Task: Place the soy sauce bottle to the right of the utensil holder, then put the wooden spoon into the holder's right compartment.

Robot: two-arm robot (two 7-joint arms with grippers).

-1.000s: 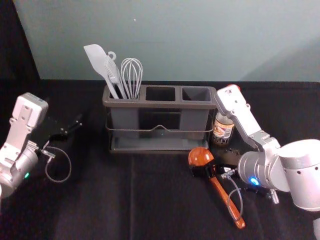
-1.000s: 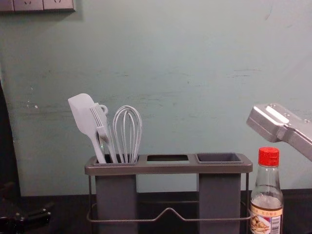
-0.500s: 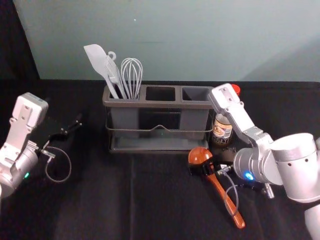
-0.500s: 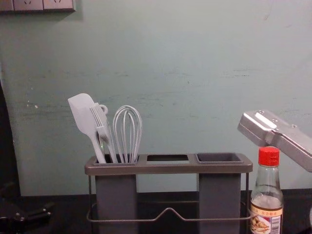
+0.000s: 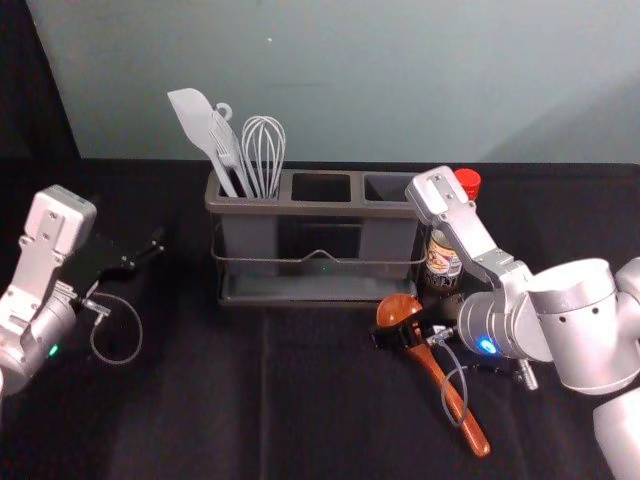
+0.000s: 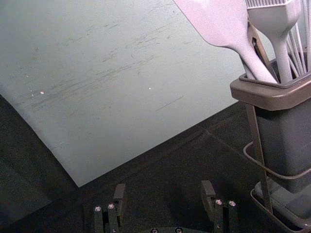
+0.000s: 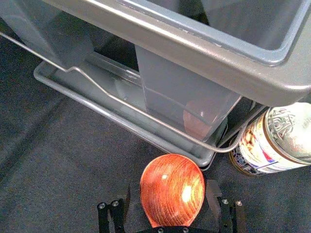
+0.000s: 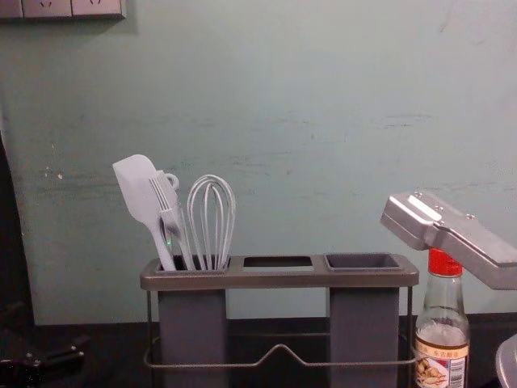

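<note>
The wooden spoon (image 5: 438, 382) lies on the table (image 5: 200, 400), its round bowl just in front of the utensil holder's near right corner and its handle slanting back toward the robot and to the right. The right gripper (image 5: 402, 335) is low at the bowl end of the spoon. In the right wrist view its fingers (image 7: 214, 196) stand apart, one on each side of the bowl, open rather than closed on it.

Just beyond the spoon is the utensil holder (image 5: 315, 209), near the table's far edge. Its left compartment carries a spatula (image 5: 195, 118), a brush (image 5: 226, 145) and a whisk (image 5: 264, 150), all with their heads up; the right compartment (image 5: 392, 188) is at the end nearer the right arm. The soy sauce bottle (image 8: 442, 331), red cap on top, stands upright just beside the holder's right end, with part of the right arm crossing in front of it in the head view.

Well apart from the spoon, the left gripper (image 5: 150, 250) is parked over the left side of the table, its fingers (image 6: 120, 196) spread. Behind the table rises the wall (image 8: 283, 97), with socket plates (image 8: 48, 8) high on the left.
</note>
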